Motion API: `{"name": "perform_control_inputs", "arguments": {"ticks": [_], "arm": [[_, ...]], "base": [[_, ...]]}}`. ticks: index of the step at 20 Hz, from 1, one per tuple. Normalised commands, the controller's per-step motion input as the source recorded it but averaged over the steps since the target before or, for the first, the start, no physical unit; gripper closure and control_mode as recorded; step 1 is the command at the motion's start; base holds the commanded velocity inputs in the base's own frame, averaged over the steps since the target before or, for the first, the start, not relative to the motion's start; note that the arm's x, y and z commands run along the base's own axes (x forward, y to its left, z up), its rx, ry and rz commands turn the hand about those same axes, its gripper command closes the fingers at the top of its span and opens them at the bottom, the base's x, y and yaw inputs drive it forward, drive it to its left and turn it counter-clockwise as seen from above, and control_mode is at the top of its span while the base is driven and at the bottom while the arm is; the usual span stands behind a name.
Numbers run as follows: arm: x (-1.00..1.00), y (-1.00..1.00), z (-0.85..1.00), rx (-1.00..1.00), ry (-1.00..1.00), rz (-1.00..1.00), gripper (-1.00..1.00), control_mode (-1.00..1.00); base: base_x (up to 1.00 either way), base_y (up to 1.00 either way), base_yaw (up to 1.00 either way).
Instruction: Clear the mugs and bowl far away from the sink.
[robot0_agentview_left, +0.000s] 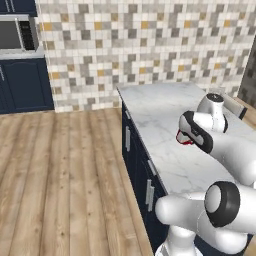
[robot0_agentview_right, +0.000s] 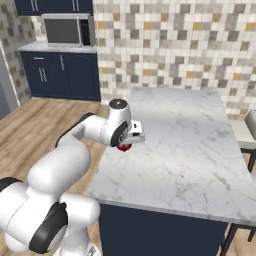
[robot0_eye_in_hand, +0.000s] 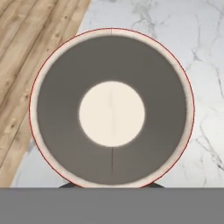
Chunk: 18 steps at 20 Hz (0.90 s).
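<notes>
Red mug (robot0_eye_in_hand: 111, 109), pale inside, upright, mouth facing the hand camera. It sits over the marble tabletop (robot0_agentview_right: 190, 145), near its floor-side edge.

Red mug (robot0_eye_in_hand: 111, 107): thin red rim, pale cream base, grey-shaded inner wall. Desk (robot0_agentview_right: 185, 145): white marble, grey veins. Floor (robot0_agentview_left: 65, 175): tan wood planks. Backsplash (robot0_agentview_left: 145, 40): grey, white, ochre mosaic tiles.
</notes>
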Motion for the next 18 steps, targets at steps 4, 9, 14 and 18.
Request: {"name": "perform_control_inputs", "arguments": {"ticks": [4, 9, 14, 18], "arm": [[0.30, -0.11, -0.45, 0.08, 0.12, 0.01, 1.00, -1.00], [0.20, -0.07, -0.50, 0.02, 0.01, 0.06, 1.00, -1.00], [0.10, 0.00, -0.31, 0.00, 0.00, 0.00, 1.00, -1.00], [0.01, 0.00, -0.28, 0.00, 0.09, 0.00, 1.00, -1.00]], "base": [[0.00, 0.00, 0.00], [0.00, 0.00, 0.00], [0.00, 0.00, 0.00], [0.00, 0.00, 0.00]]}}
